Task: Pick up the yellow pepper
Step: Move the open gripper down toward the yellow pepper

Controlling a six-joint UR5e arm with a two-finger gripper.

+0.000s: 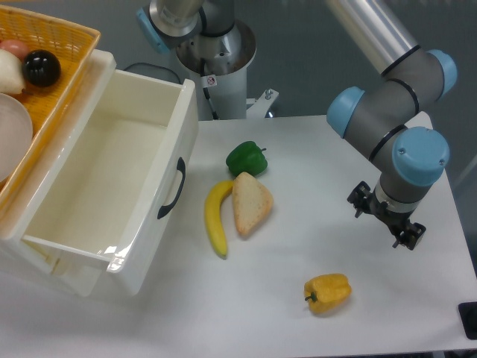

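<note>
Yellow-orange and glossy, the yellow pepper (327, 292) lies on its side on the white surface (313, 194), near the front edge and toward the right, its short dark stem pointing left. Nothing touches it.

The tool (387, 219) hangs above the surface close to the right edge, well apart from the pepper and further back than it. It is seen end-on under the arm's grey wrist with blue caps, and its fingers are spread wide apart; nothing is seen held in it.

Near the middle of the surface lies a green pepper (247, 159), and just in front of it a wedge of bread (250, 203) with a banana (217, 217) curving along its left side, touching or nearly so. At the left edge stands a white bin (160, 160) with a dark handle slot, open at the top. Behind it, at the back left corner, a woven yellow basket (71, 41) holds a black ball (41, 68) and pale items.
</note>
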